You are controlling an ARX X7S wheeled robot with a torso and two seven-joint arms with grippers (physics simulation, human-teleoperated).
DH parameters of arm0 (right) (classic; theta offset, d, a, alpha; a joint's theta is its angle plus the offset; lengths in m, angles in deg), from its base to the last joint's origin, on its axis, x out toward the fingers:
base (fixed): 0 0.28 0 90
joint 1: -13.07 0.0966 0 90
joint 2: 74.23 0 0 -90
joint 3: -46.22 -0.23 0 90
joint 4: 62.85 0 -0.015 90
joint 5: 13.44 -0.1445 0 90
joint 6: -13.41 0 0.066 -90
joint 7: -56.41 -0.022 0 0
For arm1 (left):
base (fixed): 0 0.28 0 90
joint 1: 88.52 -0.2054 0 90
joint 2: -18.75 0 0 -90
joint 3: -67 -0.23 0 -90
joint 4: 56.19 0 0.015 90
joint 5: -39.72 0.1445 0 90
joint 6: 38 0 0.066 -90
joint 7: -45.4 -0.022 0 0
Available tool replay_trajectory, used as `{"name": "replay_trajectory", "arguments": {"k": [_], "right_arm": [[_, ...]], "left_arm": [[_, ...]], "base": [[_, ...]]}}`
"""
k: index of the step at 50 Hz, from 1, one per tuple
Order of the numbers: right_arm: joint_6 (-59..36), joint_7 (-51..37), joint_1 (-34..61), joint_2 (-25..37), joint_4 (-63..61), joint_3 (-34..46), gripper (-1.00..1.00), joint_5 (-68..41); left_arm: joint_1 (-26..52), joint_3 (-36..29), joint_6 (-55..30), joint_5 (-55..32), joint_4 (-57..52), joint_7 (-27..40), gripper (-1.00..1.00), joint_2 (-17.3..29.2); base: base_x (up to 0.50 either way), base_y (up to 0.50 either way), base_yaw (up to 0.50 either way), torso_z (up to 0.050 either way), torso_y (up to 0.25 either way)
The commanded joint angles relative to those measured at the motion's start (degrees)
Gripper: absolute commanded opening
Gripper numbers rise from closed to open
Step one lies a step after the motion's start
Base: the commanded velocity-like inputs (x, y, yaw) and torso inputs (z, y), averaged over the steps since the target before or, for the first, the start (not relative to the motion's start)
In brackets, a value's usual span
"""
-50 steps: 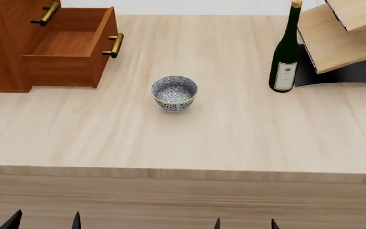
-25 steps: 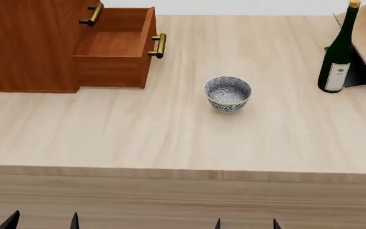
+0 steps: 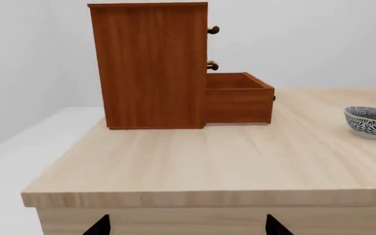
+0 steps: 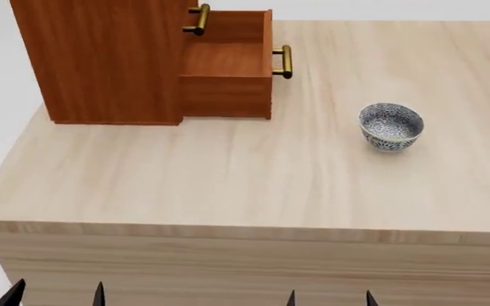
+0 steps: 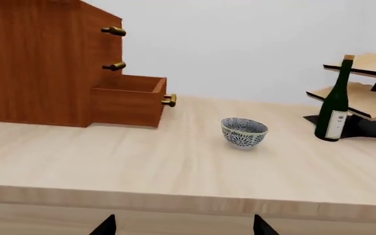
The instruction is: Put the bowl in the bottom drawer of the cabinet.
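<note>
Both grippers sit low at the near edge of the table [image 4: 228,185], below the front lip, and all you really get of them is dark fingertips poking into the bottom of each view. The left gripper [image 4: 56,294] has its two tips clearly spread with a gap between them, nothing in there, and the wrist cam shows the same deal [image 3: 186,226]. The right gripper [image 4: 330,298] is also spread wide and holding nothing, and its own cam agrees [image 5: 182,226]. The bowl [image 4: 390,126] is sitting upright on the tabletop, well ahead of the right jaws and a bit off to their right side, not touching anything. In the right wrist view the bowl [image 5: 244,132] lands right of centre, ahead of the right fingertip. The cabinet [image 4: 100,57] stands up ahead of the left jaws, at the far left part of the table. The bottom drawer [image 4: 228,64] is pulled out toward the right with its brass handle facing the bowl's side, and the inside looks bare from the head cam. So the bowl is out on the table, well apart from the drawer. In the right wrist view a dark green bottle [image 5: 335,100] stands beyond the bowl, just in front of a light wooden rack [image 5: 364,83].
</note>
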Motion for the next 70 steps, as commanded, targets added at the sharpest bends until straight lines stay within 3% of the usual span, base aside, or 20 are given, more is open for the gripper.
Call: {"name": "replay_trajectory", "arguments": {"k": [1, 12, 21, 30, 42, 70], "right_arm": [[-0.85, -0.51, -0.08, 0.53, -1.08, 0.66, 1.0, -0.15], [-4.64, -1.76, 1.18, 1.2, -4.45, -0.22, 1.0, -1.21], [-13.22, -1.4, 5.28, 2.45, -9.84, -0.98, 1.0, -2.86], [-18.77, -2.72, 8.5, 3.82, -15.44, -0.18, 1.0, -0.75], [-23.04, -2.19, 11.16, 4.71, -20.01, -0.53, 1.0, -2.01], [-23.77, -2.36, 12.13, 5.21, -19.0, -0.1, 1.0, -3.26]], "left_arm": [[-0.18, -0.48, -0.29, -0.33, -0.96, 0.65, 1.0, 0.45], [-0.08, -0.7, -2.15, -0.42, -2.93, 1.92, 1.0, 0.8], [-3.61, -0.77, -17.09, -0.98, -21.77, 5.32, 1.0, 2.75], [-5.13, -0.63, -20.95, -1.28, -27.84, 6.53, 1.0, 3.96], [-6.16, -0.96, -21.3, -1.09, -30.76, 7.15, 1.0, 4.91], [-5.97, -1.95, -19.02, -1.8, -29.24, 7.84, 1.0, 5.75]], "base": [[0.0, 0.5, 0.0, 0.05, 0.062], [0.0, 0.25, 0.0, 0.05, 0.062], [0.0, 0.0, 0.0, 0.0, 0.0], [0.0, 0.0, 0.0, 0.0, 0.0], [0.05, 0.0, 0.0, 0.0, 0.0], [0.5, 0.01, 0.0, 0.0, 0.0]]}}
